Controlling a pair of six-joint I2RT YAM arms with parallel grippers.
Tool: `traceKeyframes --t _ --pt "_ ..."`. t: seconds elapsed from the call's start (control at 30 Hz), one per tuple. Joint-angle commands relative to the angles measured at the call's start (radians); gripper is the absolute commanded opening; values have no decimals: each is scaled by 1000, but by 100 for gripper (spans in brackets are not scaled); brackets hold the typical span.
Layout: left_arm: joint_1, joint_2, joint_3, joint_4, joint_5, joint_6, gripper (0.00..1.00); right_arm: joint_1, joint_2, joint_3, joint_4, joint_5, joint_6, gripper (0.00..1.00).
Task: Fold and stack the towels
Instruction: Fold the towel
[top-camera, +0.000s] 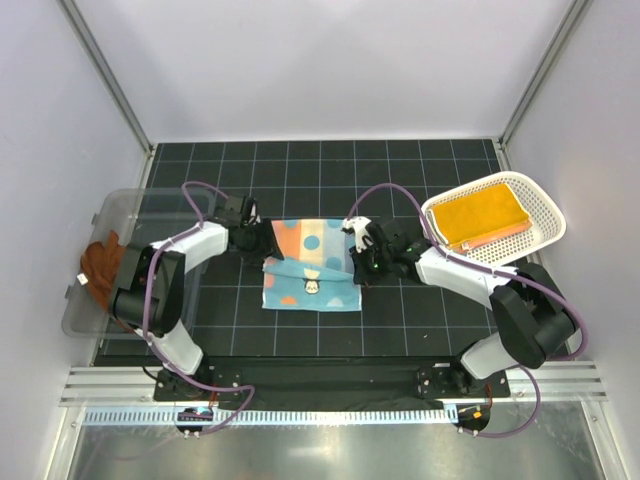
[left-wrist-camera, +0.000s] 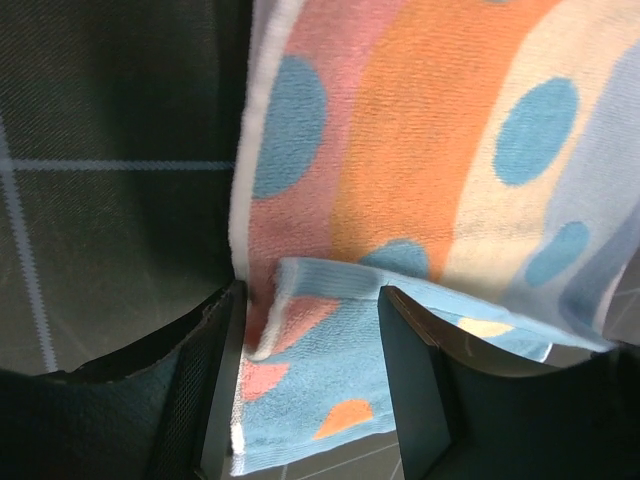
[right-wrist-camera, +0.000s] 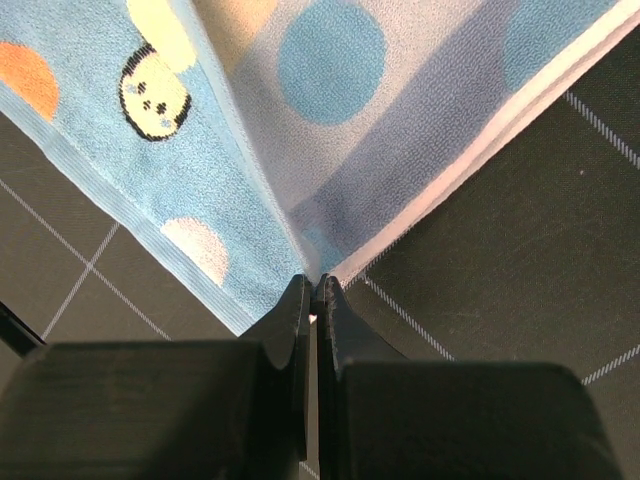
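A polka-dot towel (top-camera: 310, 265), light blue on one face and striped orange, pink and cream on the other, lies partly folded at the table's middle. My left gripper (top-camera: 262, 243) is open at the towel's left edge. In the left wrist view the towel (left-wrist-camera: 420, 150) has a turned-over corner lying loose between the fingers (left-wrist-camera: 215, 400) of the gripper (left-wrist-camera: 310, 380). My right gripper (top-camera: 357, 262) is at the towel's right edge. The right wrist view shows this gripper (right-wrist-camera: 317, 285) shut on a corner of the towel (right-wrist-camera: 330, 60), which fans out from the pinch.
A white perforated basket (top-camera: 550, 228) at the right holds a folded yellow-orange towel (top-camera: 485, 215) on top of a red-orange one (top-camera: 497, 240). A clear plastic bin (top-camera: 120, 200) at the left edge holds a rust-brown towel (top-camera: 100, 270). The table is black with a white grid.
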Motion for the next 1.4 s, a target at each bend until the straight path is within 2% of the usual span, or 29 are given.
traceKeyframes --t 0.0,0.33,0.67,0.87,1.0,1.13,1.37 --pt "-8 -33 -9 88 91 45 58 3 -35 16 33 3 9 1" --pt "-46 -187 -58 45 49 53 57 4 -7 28 33 3 6 1" --pt "-88 -164 -93 31 19 47 53 3 -1 38 14 12 5 1" --pt "-95 -205 -115 34 -77 45 55 3 -3 45 10 17 3 1" --pt "-95 -175 -90 39 -99 61 53 3 -3 45 8 17 5 1" --pt "-95 -152 -46 4 -116 74 45 3 -4 45 3 20 3 1" --pt "-97 -153 -13 2 -102 103 47 3 -1 42 3 29 2 1"
